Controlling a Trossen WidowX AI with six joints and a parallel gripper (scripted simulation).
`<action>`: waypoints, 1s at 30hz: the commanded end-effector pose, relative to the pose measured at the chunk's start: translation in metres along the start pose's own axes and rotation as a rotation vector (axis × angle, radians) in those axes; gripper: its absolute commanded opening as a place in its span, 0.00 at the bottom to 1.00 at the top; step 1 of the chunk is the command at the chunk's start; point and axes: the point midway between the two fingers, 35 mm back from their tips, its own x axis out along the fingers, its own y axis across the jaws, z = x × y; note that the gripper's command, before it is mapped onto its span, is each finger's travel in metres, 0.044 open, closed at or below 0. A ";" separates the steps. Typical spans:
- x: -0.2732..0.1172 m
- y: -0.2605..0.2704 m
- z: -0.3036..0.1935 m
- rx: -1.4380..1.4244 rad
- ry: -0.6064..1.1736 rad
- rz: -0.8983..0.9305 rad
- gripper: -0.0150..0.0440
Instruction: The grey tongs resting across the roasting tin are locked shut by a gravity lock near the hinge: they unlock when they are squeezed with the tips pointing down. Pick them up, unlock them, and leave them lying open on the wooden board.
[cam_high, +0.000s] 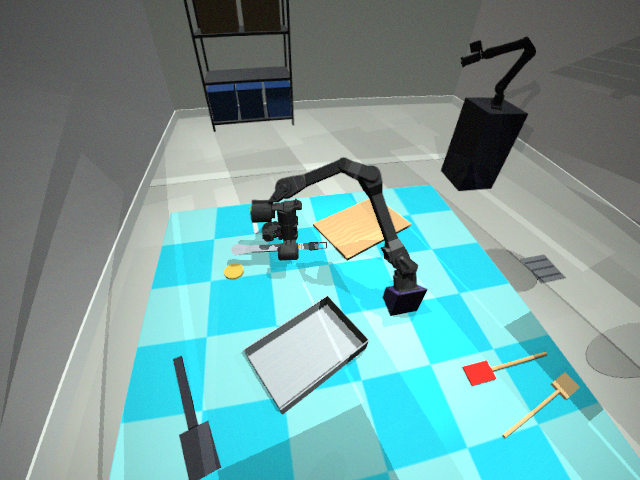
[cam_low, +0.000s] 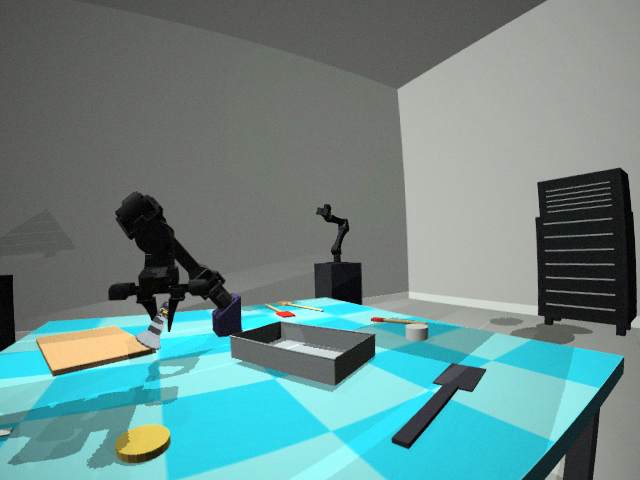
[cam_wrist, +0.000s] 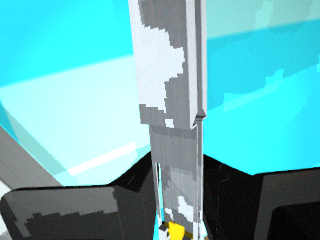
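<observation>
My gripper (cam_high: 289, 249) (cam_low: 162, 316) (cam_wrist: 171, 154) is shut on the grey tongs (cam_high: 247, 249) (cam_low: 151, 333) (cam_wrist: 170, 90), gripping them near the hinge end with its yellow lock. The tongs are held roughly level, with the two arms close together. They are in the air just off the near right edge of the wooden board (cam_high: 356, 229) (cam_low: 77, 348). The grey roasting tin (cam_high: 305, 351) (cam_low: 310, 361) stands empty on the checkered table, well away from the gripper.
A yellow disc (cam_high: 233, 270) (cam_low: 142, 442) lies near the gripper. A black spatula (cam_high: 193, 428) (cam_low: 439, 403), a red spatula (cam_high: 479, 373) (cam_low: 283, 312), a wooden paddle (cam_high: 547, 400) and a white cylinder (cam_low: 416, 331) lie farther off. The arm's base (cam_high: 405, 298) (cam_low: 227, 315) stands beside the board.
</observation>
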 end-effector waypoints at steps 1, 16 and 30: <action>-0.003 -0.013 -0.006 -0.047 -0.003 -0.012 0.00; 0.012 -0.053 -0.027 -0.115 0.026 0.059 0.00; 0.027 -0.112 -0.070 -0.242 0.030 0.127 0.00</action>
